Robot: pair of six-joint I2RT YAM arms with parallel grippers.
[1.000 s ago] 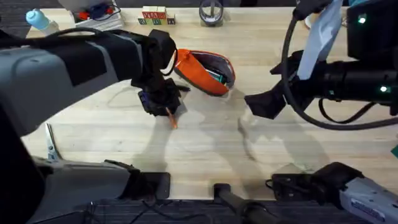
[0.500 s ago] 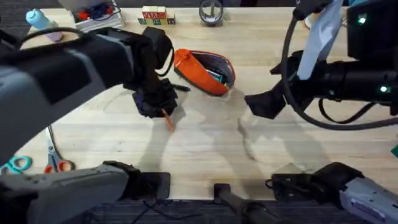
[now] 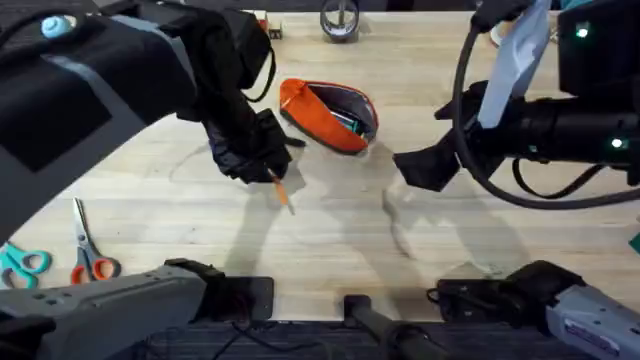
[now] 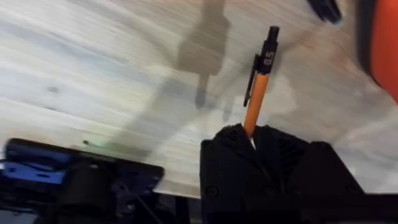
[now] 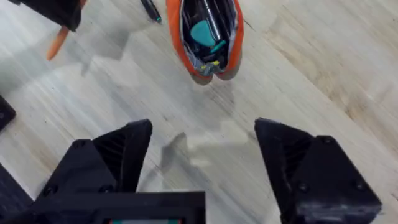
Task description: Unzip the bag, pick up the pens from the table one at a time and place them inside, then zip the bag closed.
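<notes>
Your overhead camera looks down and forward across the tabletop (image 3: 330,230); both wrist cameras sit close above it, sharing the orange pouch (image 5: 208,37).

Black ribbed hands (image 5: 202,165), grey/black arms w/ dark cables

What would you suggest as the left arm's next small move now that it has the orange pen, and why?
Probably carry the pen toward the bag's opening. The left gripper is shut on the orange pen, lifted off the table, and the bag lies unzipped just beside it. The right gripper is open and apart from the bag.
</notes>
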